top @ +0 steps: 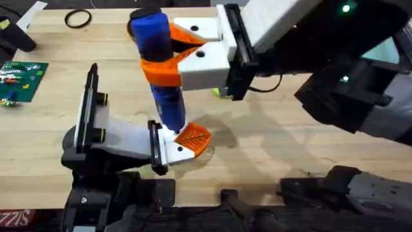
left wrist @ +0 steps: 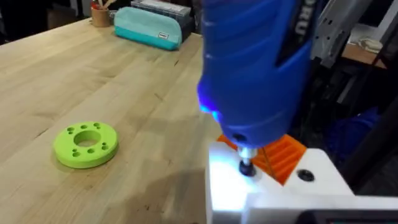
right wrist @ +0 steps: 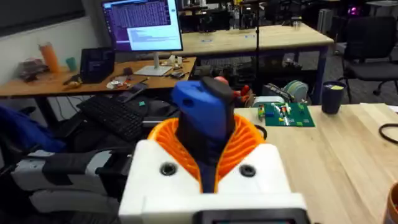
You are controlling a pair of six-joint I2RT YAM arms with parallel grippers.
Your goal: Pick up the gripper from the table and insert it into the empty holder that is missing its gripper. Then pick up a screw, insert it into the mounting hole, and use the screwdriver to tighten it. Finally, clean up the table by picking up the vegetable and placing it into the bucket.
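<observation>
My right gripper [top: 161, 57], white with orange jaws, is shut on the blue screwdriver [top: 168, 96] and holds it upright. The screwdriver [left wrist: 255, 68] has its dark bit pressed into a hole on top of the white holder [left wrist: 267, 186], with a blue light glowing at its nose. The orange ribbed gripper [top: 193, 138] sits in the holder [top: 175, 152], right beside the bit. In the right wrist view the orange jaws clasp the screwdriver [right wrist: 202, 115]. I cannot tell whether a screw is under the bit. The vegetable is out of view. An orange-brown sliver [right wrist: 393, 204] may be the bucket.
A lime-green ring with holes [left wrist: 86, 144] lies on the wood beyond the holder, partly hidden in the overhead view [top: 222, 94]. A green circuit board [top: 22, 77] and a black ring [top: 78, 19] lie at the far left. A teal pouch [left wrist: 149, 28] lies farther off.
</observation>
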